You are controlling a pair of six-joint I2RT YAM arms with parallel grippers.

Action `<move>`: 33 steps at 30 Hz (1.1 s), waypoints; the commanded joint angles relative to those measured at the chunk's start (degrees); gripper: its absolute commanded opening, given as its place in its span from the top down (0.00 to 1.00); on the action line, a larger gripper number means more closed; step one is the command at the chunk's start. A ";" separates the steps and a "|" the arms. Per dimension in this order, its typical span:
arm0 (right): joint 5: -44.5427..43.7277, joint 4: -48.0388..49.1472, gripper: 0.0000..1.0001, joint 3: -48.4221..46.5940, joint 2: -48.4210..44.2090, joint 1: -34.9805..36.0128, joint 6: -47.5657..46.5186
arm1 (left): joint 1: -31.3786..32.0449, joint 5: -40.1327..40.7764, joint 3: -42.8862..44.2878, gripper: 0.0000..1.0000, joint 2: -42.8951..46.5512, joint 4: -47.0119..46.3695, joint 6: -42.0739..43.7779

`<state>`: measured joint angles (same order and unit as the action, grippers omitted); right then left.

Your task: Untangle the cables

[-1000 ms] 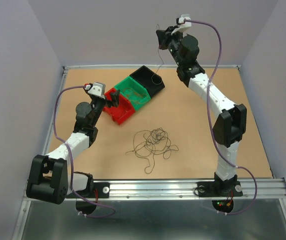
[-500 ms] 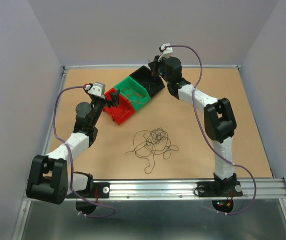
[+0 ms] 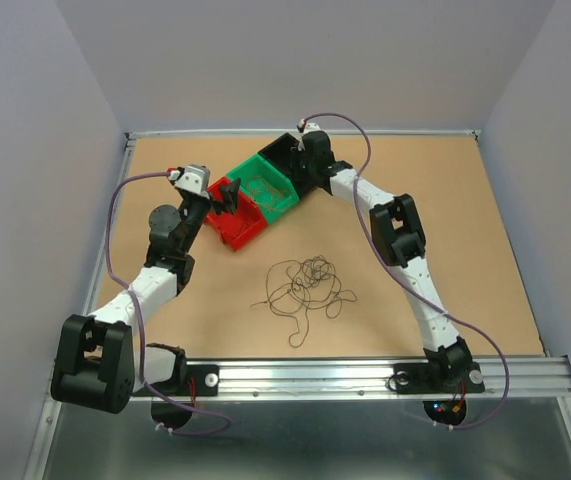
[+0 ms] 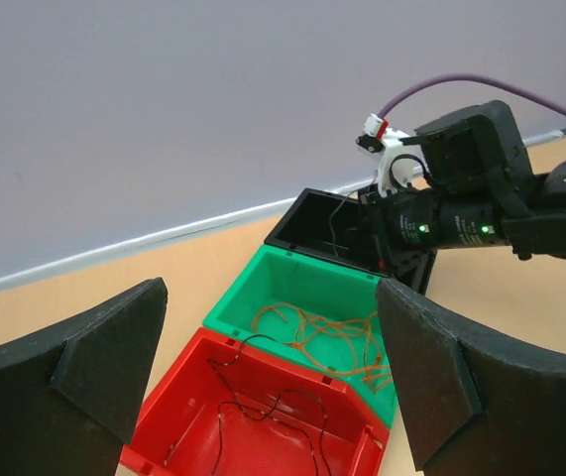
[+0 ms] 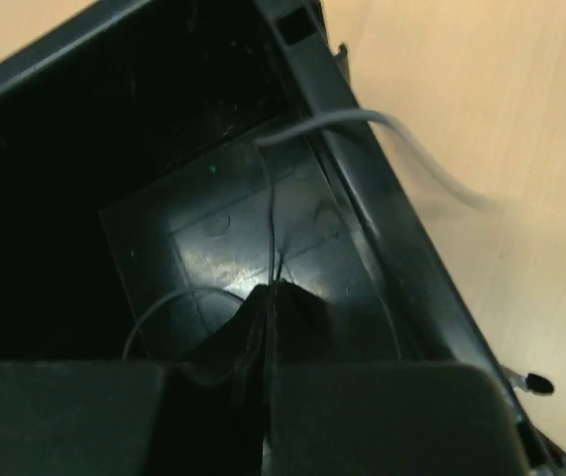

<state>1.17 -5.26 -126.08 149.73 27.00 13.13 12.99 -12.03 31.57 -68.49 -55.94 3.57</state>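
A loose curly tangle of dark thin cables (image 3: 308, 283) lies on the table's middle. My right gripper (image 3: 303, 158) is down inside the black bin (image 3: 318, 178). In the right wrist view it (image 5: 271, 296) is shut on a thin black wire (image 5: 271, 213) just above the bin's floor (image 5: 203, 238). My left gripper (image 3: 229, 193) is open and empty above the red bin (image 3: 243, 228). In the left wrist view it (image 4: 271, 288) looks over a dark wire (image 4: 263, 402) in the red bin (image 4: 292, 359) and orange-red wires (image 4: 332, 332) in the green bin (image 4: 292, 283).
The three bins stand in a diagonal row at the back left. A pale blurred strand (image 5: 416, 149) hangs over the black bin's rim (image 5: 362, 228). A wooden tabletop (image 3: 445, 180) with a raised edge and grey walls surrounds everything.
My right arm has come down from high near the back wall into the black bin, carrying the thin wire. My left gripper has barely moved.
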 commanded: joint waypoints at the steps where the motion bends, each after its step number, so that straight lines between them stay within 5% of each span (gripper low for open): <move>1: -2.82 -15.31 0.99 -6.20 1.88 0.51 0.68 | -0.25 -1.50 1.04 0.01 2.04 -3.73 0.21; 14: -2.92 -15.13 0.97 -4.09 -9.89 1.21 -3.37 | -0.25 -1.94 1.04 0.01 1.34 -3.73 0.91; 20: -5.82 -15.05 0.68 -0.14 -16.12 2.00 -6.01 | -0.25 -2.29 1.12 0.01 0.90 -3.56 1.44; 33: -5.57 -14.44 0.42 14.00 -30.19 2.44 -2.59 | -0.25 -4.57 1.91 0.01 -0.24 -2.68 1.70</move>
<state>-4.05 -20.53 -118.34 124.81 28.97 8.54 12.99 -14.90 31.57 -68.62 -55.92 4.47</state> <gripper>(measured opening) 0.549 0.986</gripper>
